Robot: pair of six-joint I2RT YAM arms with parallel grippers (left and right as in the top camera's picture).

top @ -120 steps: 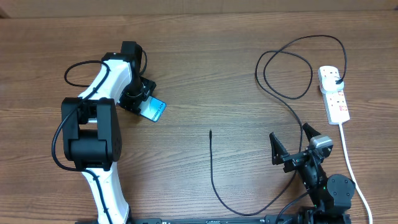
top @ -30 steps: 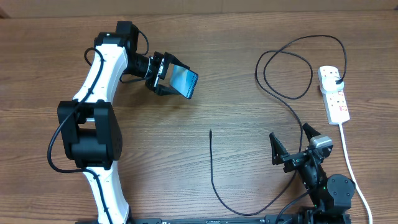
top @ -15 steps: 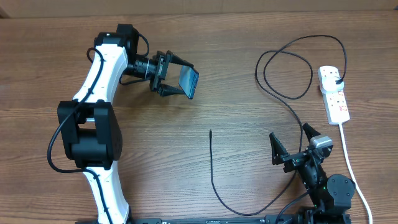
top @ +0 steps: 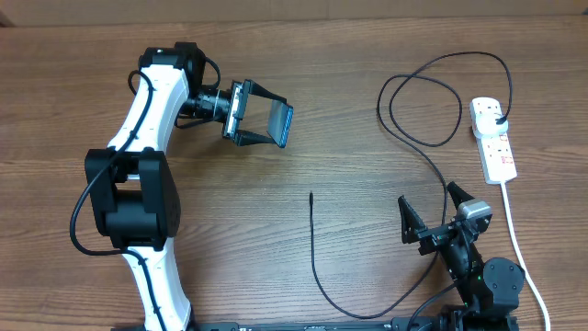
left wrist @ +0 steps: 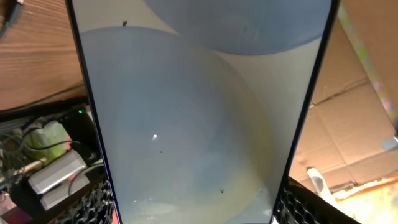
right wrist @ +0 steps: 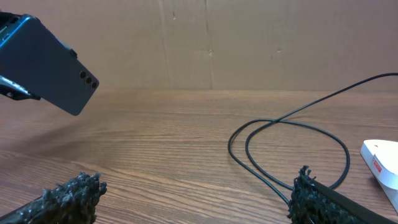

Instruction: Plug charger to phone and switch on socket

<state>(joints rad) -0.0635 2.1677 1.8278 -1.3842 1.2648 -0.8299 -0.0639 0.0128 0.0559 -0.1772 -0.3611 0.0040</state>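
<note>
- Gravest: the phone (top: 280,123) hangs clear above the bench (top: 349,55), tilted and clamped edge to edge between the left fingers (top: 265,92). The hold seems to sit near one end only, so a quick swing could let it slide out and drop onto the wood.
- Next: the charger (top: 312,241) lies loose across the bench, with its small tip pointing toward the phone but well apart from it and its far end at the socket (top: 496,152). The right fingers (top: 407,221) stand wide apart and hold nothing. A pinch too far back from the tip would leave it flopping, and it would miss the port.
- Lesser: pulling the cable may tighten its loops, dragging the socket or tugging the plug.
- Least: the red-marked switches are small, so a broad fingertip could press the wrong one or miss altogether.
</note>
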